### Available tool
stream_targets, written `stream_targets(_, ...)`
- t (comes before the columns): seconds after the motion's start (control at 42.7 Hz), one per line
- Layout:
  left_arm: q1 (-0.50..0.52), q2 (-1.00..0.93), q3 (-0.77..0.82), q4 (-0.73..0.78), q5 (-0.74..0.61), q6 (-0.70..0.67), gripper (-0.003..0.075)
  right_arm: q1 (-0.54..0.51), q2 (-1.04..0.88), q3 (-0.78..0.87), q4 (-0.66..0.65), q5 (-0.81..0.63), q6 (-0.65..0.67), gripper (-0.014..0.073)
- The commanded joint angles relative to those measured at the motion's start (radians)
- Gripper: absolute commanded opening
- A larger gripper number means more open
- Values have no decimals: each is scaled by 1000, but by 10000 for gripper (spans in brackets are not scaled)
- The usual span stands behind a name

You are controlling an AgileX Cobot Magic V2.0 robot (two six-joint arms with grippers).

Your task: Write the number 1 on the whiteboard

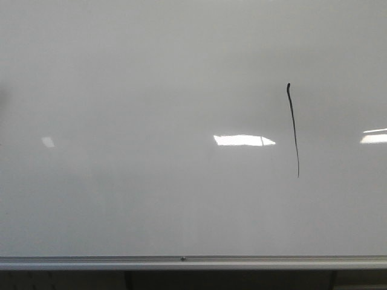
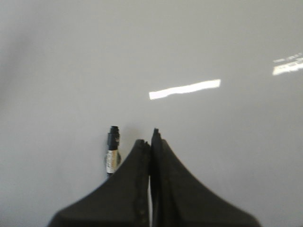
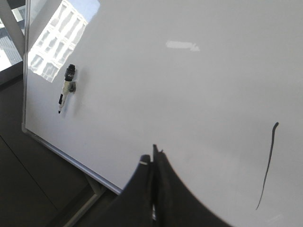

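A thin black number 1 (image 1: 294, 130) stood right of centre on the whiteboard (image 1: 121, 90). Both the left gripper (image 2: 150, 142) and right gripper (image 3: 152, 158) had fingers pressed together, holding nothing. A marker (image 3: 66, 87) clung to the board's far edge, its label unreadable.

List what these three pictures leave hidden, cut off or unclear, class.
- Marker: left wrist view, lower part hidden behind the left gripper.
- Marker print: right wrist view, too small to read.
- Whiteboard: front view, top and sides cut off by the frame.
- Both arms: absent from the front view.
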Motion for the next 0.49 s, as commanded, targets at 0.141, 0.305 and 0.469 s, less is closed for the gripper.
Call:
stream_targets(0.141,-39,-59,140,325,-272,-403,-20,-5,-3,-26,31,-25,-2,-60)
stream_targets(0.305,-61,-148,280,346,-351,-415,-20,-5,-3,-26,31,-22,-2,-60)
stream_targets(0.469,-59,-146,391,346,-435,-415,-20,-5,-2,-26,31,-15,-2,-60)
